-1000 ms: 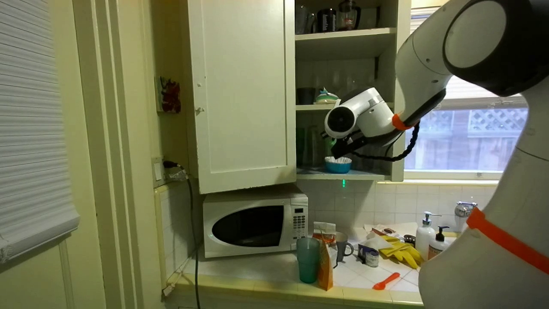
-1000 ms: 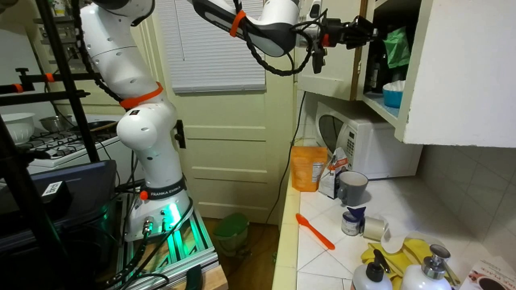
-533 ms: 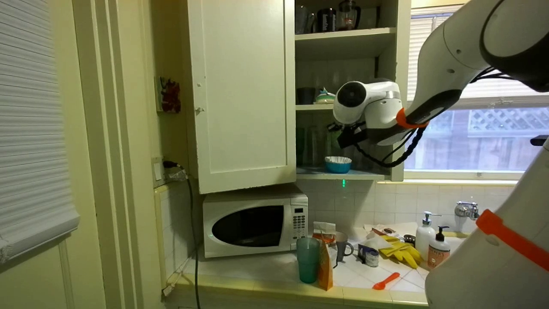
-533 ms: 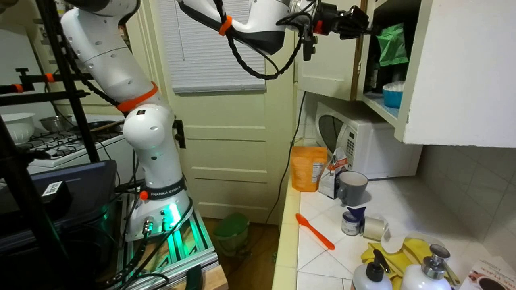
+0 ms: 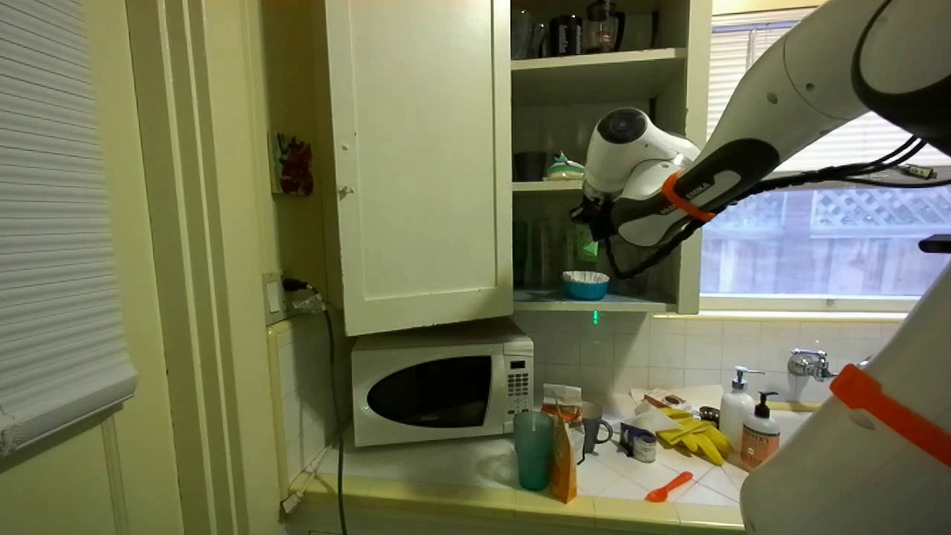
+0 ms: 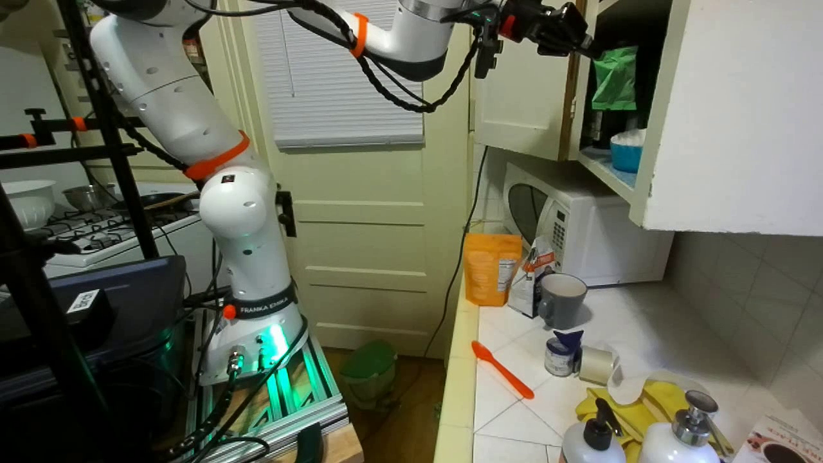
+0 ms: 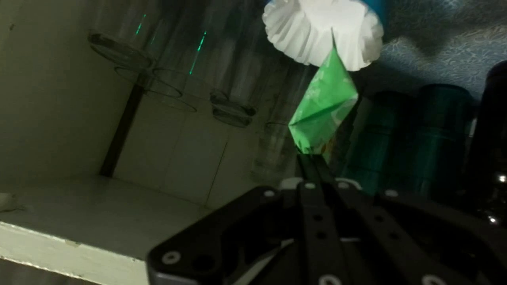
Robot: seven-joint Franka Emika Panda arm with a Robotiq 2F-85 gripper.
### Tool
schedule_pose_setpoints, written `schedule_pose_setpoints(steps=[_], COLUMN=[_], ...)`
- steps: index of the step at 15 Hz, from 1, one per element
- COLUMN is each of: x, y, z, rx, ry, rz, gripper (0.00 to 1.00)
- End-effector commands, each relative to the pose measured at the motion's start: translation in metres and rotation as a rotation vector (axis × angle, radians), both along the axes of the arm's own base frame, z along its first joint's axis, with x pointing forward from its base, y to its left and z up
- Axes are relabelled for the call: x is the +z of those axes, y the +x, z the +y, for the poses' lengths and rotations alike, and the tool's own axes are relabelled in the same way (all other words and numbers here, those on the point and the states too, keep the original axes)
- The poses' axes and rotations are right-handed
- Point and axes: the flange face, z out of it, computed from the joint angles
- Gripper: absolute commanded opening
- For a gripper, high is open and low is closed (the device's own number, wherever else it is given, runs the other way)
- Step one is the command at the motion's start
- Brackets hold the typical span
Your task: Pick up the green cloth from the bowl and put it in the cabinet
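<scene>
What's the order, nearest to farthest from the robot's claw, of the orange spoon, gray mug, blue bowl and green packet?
In both exterior views, from the gripper:
1. Green packet: in its grip.
2. Blue bowl: below, on the cabinet shelf.
3. Gray mug: on the counter.
4. Orange spoon: near the counter's edge.

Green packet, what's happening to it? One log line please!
gripper: pinching green packet; position: hanging at open cabinet; blue bowl: lower, on shelf; release: not yet
</scene>
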Motion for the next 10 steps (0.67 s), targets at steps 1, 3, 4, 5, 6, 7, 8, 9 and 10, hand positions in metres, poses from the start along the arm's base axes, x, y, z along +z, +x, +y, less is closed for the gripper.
schedule_pose_setpoints(steps=[1, 3, 4, 5, 6, 7, 8, 9, 10], x=[0.002, 0.002, 0.002, 0.006, 0.011, 0.017, 0.024, 0.03, 0.036], y=[0.0, -0.001, -0.001, 0.0, -0.001, -0.002, -0.003, -0.005, -0.006], z=[0.001, 0.001, 0.001, 0.001, 0.0, 0.0, 0.002, 0.002, 0.003], rx=[0.005, 0.008, 0.009, 0.007, 0.003, 0.0, 0.005, 0.005, 0.003], ry=[0.002, 0.003, 0.003, 0.011, 0.016, 0.018, 0.023, 0.018, 0.017], rz=[0.003, 0.005, 0.006, -0.007, -0.022, -0.035, -0.05, -0.063, -0.068], gripper=[0.01, 0.01, 0.01, 0.0, 0.0, 0.0, 0.0, 0.0, 0.0])
